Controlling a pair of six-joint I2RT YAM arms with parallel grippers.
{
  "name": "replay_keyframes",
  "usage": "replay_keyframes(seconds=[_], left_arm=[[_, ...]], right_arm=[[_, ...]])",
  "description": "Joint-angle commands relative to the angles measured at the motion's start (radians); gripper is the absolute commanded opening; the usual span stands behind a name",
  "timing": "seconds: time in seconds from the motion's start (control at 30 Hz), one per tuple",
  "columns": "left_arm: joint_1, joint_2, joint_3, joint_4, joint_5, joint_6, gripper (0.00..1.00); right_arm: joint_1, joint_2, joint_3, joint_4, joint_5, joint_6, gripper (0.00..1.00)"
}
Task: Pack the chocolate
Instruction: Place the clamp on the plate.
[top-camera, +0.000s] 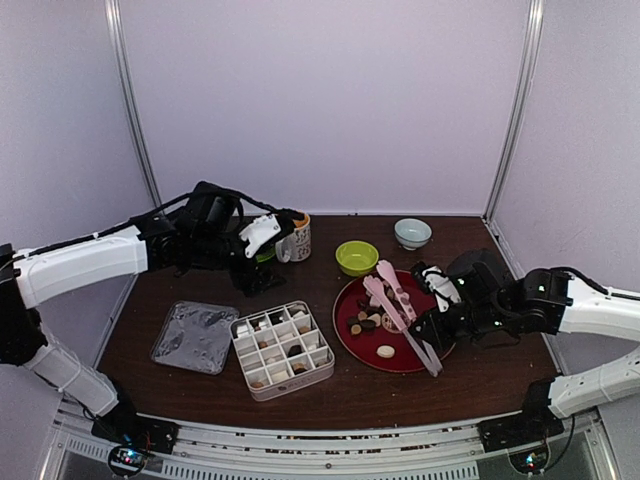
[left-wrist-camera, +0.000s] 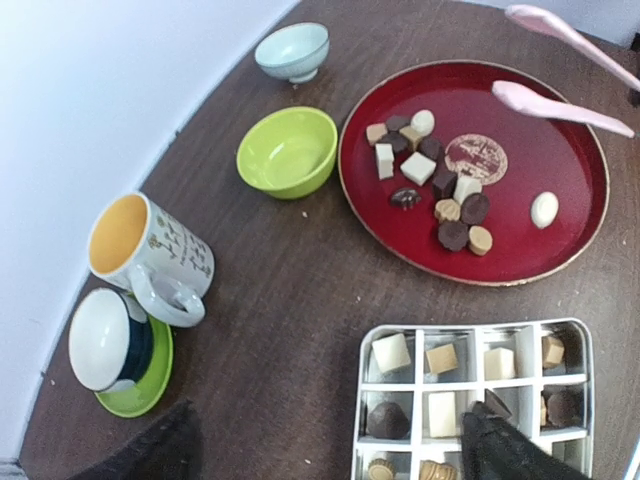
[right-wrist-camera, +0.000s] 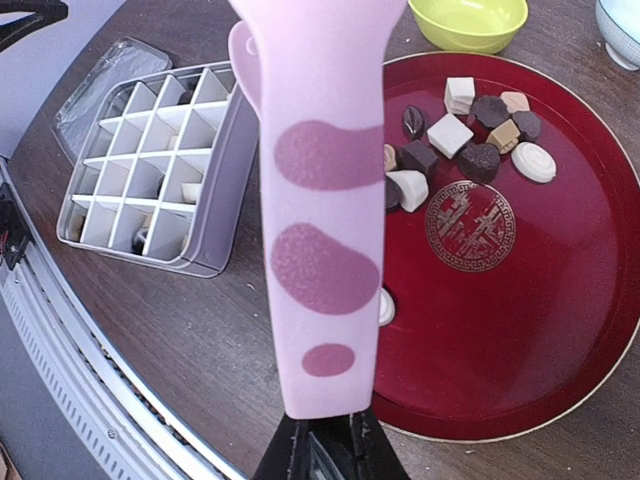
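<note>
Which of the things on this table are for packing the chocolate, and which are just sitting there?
For the job: chocolate pieces, red plate under them, divided box, pink tongs, clear lid.

Just lying about: green bowl, pale blue bowl, mug, cup on green saucer.

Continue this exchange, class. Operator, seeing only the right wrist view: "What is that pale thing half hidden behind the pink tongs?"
Observer: Behind the pink tongs, one cream oval chocolate lies apart from the rest on the red plate.
Operator: Is the left gripper open?
Observer: Yes, the left gripper is open and holds nothing.
Operator: What stands beyond the green bowl?
Observer: In the top view, a cream mug stands upright left of the green bowl.
</note>
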Motion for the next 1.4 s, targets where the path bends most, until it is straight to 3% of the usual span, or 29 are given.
replay_keyframes(seconds=[0.0, 0.43, 0.97, 1.17, 1.37], left_arm=[[0.006, -0.071, -0.053, 0.087, 0.076, -0.115, 0.98], [0.006, -0.35, -0.295, 0.287, 0.018, -0.501, 0.98], [0.005, -0.338, -0.296, 0.243, 0.086, -0.469, 0.98], [0.006, -0.319, -0.276, 0.214, 0.083, -0.447, 0.98], [0.006, -0.299, -0.263, 0.201, 0.084, -0.442, 0.98]], right_arm=[[-0.007, -0.022, 0.026, 0.074, -0.046, 0.027, 0.0], [-0.02, -0.021, -0.068, 0.103, -0.066, 0.171, 0.0], [-0.152, 0.132, -0.182, 0.17, -0.212, 0.27, 0.0], [-0.195, 0.165, -0.241, 0.271, -0.293, 0.31, 0.01], [-0.211, 0.197, -0.225, 0.24, -0.28, 0.279, 0.05]])
